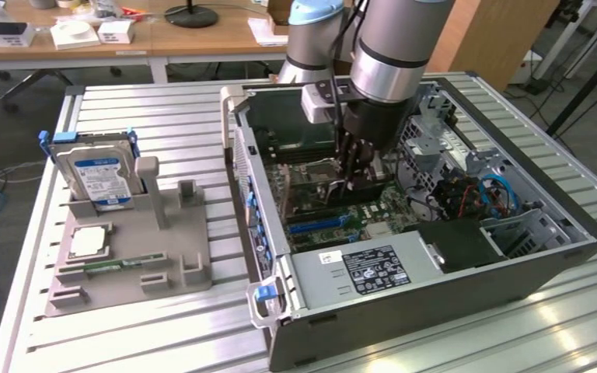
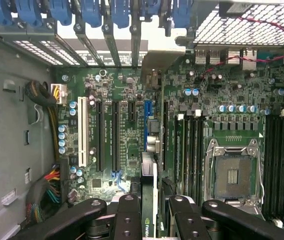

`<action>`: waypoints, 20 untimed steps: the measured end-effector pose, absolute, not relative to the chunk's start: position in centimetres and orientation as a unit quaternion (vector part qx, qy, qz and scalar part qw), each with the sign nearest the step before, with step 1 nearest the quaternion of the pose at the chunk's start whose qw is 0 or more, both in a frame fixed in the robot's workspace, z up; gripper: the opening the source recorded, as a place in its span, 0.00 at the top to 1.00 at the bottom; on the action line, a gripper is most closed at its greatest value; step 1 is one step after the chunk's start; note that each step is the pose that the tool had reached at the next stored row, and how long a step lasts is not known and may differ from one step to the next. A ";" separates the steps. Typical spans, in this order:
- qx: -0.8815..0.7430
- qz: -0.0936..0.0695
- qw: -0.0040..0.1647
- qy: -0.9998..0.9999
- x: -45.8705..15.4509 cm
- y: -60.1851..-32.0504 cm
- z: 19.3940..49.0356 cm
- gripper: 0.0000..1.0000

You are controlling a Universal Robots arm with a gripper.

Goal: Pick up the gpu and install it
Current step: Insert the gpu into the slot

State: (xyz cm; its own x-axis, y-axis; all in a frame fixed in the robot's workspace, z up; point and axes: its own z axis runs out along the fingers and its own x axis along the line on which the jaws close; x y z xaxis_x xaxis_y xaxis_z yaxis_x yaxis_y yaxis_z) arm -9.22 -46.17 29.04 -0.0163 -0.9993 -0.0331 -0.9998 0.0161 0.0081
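Obs: black multi-finger gripper (image 1: 356,183) is down inside the open grey desktop computer case (image 1: 434,326), which lies on its side on the slatted aluminium table (image 1: 122,342). Jaws are clamped on the gpu (image 2: 149,172), a thin black-faced expansion card.

- The card is seen edge-on in the wrist view, hanging over the green motherboard (image 2: 132,100) beside the blue expansion slot (image 2: 145,117). I cannot tell whether it is seated.
- It is probably gripped by its upper edge so the connector edge faces the slots and can go straight down.
- The case is probably laid flat so the slots face up.
- The grey moulded parts tray (image 1: 122,264) sits at 9 o'clock of the case. In it, the silver hard drive with blue-white label (image 1: 96,175) stands upright and the small square silver CPU chip (image 1: 89,239) lies flat.

Writing: a green-white NVIDIA mark shows on the card between the fingers (image 2: 127,210). Text on the drive label and the black power-supply label (image 1: 369,268) is unreadable.
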 end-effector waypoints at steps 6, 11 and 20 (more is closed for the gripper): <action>-0.701 0.014 0.009 0.713 -9.8 -46.2 29.0 0.74; -0.701 0.014 0.009 0.713 -9.9 -46.2 29.0 0.74; -0.701 0.014 0.009 0.713 -10.3 -46.3 29.0 0.74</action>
State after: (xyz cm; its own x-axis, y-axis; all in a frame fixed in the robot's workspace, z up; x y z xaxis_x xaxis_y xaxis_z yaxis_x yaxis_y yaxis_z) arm -10.32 -46.27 29.01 -0.0165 -0.9993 -0.0330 -0.9998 0.0162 0.0080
